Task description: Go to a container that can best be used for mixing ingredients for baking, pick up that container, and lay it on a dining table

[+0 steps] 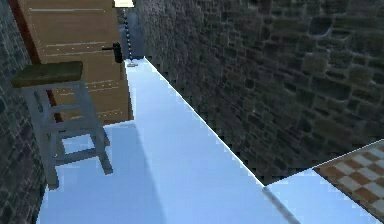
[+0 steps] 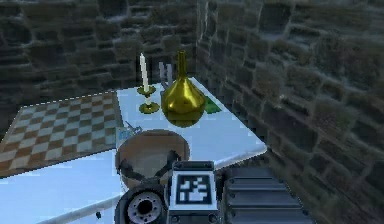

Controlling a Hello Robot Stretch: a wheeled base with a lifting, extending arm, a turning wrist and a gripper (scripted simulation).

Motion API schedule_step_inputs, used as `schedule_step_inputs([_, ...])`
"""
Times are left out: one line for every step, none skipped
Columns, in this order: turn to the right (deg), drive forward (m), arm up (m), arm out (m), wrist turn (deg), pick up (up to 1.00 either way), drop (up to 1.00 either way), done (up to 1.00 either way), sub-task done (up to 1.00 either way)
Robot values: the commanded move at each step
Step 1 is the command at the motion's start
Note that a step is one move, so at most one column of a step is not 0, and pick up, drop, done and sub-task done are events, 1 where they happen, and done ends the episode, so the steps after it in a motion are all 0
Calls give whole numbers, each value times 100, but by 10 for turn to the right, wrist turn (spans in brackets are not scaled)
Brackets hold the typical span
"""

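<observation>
Showing either a middle or a late stage of the task; which one cannot be settled. In the arm side view the bowl (image 2: 150, 152), round with a brown rim and a pale, smooth interior, lies at the near edge of a table (image 2: 232, 132), directly behind the gripper (image 2: 140, 202). Because a surface lies under the bowl, it cannot be told whether the gripper holds it, nor how the jaws stand. Judged from this layout, the approach to the mixing container is done. If this laid table is the dining table, only letting go and drawing back are left; otherwise lifting, carrying and laying down all remain. The tabletop is flat, pale and glossy, with a brown-and-white checkered panel (image 2: 60, 130) toward the view's left. On it stand a bulbous golden vase (image 2: 184, 100) with a narrow neck and a metallic sheen, and a slim white candle (image 2: 144, 70) in a brass holder. Rough dark stone walls (image 2: 300, 80) enclose the corner. The forward view gives a smooth pale floor (image 1: 170, 150), a stool (image 1: 65, 120) with a dark seat and grey legs, and a wooden door (image 1: 80, 50).
</observation>
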Motion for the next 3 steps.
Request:
schedule_step_inputs([0, 0, 0, 46, 0, 0, 0, 0, 0])
schedule_step_inputs([0, 0, 0, 0, -300, 0, 0, 0, 0])
schedule_step_inputs([0, 0, -16, 0, 0, 0, 0, 0, 0])
